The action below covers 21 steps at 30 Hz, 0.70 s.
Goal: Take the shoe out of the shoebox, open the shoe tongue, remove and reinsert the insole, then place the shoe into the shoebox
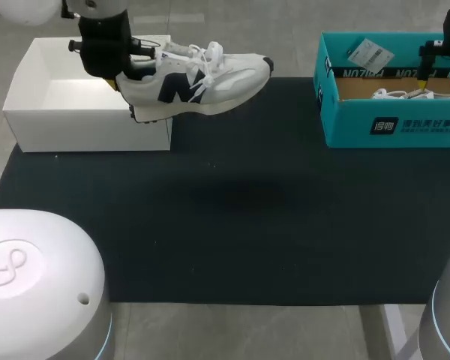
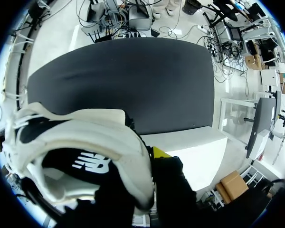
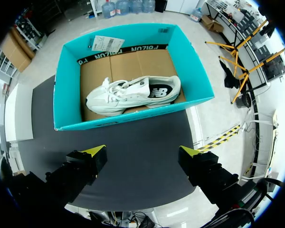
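A black mat (image 1: 247, 225) covers the table, and everything here is placed against it.

My left gripper (image 1: 124, 79) hangs above the mat's far left corner, clamped on the heel of a white shoe (image 1: 202, 79) and holding it off the surface. The shoe lies roughly level in the air, with its navy side logo facing the near edge of the mat and its toe pointing toward the mat's far right corner. Its white laces (image 1: 202, 56) are loose on top. In the left wrist view the heel and collar fill the space around my fingers, and one yellow fingertip (image 2: 159, 153) shows just beside the heel, with the mat stretching beyond.

A white shoebox (image 1: 82, 131) sits open on the mat's far left corner, partly overhanging the left edge. The held shoe's heel is over the box's corner nearest the middle of the mat, apart from the box.

A teal shoebox (image 1: 390, 124) stands open on the mat's far right corner. A second shoe (image 3: 133, 95), white with a dark logo, stands upright on the brown cardboard floor inside. A paper tag (image 1: 369, 54) rests at the box's far edge.

My right gripper (image 3: 141, 159) is above that far right corner with its fingers (image 3: 92, 156) spread wide and holding nothing. The teal shoebox lies ahead of them.
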Each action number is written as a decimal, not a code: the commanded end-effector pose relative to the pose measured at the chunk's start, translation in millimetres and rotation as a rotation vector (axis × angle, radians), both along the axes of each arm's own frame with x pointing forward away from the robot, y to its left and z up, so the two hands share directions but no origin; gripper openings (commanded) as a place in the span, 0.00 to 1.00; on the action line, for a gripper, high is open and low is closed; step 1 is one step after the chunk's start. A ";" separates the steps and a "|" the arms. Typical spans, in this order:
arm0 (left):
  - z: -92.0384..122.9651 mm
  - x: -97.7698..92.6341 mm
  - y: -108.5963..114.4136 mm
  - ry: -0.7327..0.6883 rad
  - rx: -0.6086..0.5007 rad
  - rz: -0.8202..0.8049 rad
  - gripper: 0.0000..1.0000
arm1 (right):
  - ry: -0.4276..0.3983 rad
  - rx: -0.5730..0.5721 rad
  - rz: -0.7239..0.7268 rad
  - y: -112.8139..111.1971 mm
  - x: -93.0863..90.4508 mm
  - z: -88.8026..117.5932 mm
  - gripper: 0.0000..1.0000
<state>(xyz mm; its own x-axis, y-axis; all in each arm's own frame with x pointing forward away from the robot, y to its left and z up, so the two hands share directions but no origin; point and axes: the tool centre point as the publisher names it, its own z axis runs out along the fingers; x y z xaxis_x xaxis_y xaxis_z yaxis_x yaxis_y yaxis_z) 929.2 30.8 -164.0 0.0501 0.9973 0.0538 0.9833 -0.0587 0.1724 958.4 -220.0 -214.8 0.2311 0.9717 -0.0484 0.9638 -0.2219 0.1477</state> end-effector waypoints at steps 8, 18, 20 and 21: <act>5.5 -31.9 -49.6 -0.048 0.042 0.037 0.00 | -0.002 0.000 -0.001 0.1 -0.7 -0.2 1.00; 0.8 -53.7 -85.9 -0.067 0.033 0.102 0.00 | -0.002 0.000 -0.001 0.1 -0.7 -0.2 1.00; -1.2 -57.2 -91.4 -0.062 0.033 0.106 0.00 | -0.002 0.000 -0.001 0.1 -0.7 -0.2 1.00; -2.1 -58.8 -93.5 -0.061 0.033 0.113 0.00 | -0.002 0.000 -0.001 0.1 -0.7 -0.2 1.00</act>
<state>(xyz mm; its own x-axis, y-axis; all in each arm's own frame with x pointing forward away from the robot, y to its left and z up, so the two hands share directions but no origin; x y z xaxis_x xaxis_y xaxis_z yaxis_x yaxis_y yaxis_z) 871.0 -56.3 -165.3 -0.0600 0.9952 0.0770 0.9726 0.0409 0.2290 958.4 -220.0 -214.8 0.2311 0.9717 -0.0484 0.9638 -0.2219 0.1477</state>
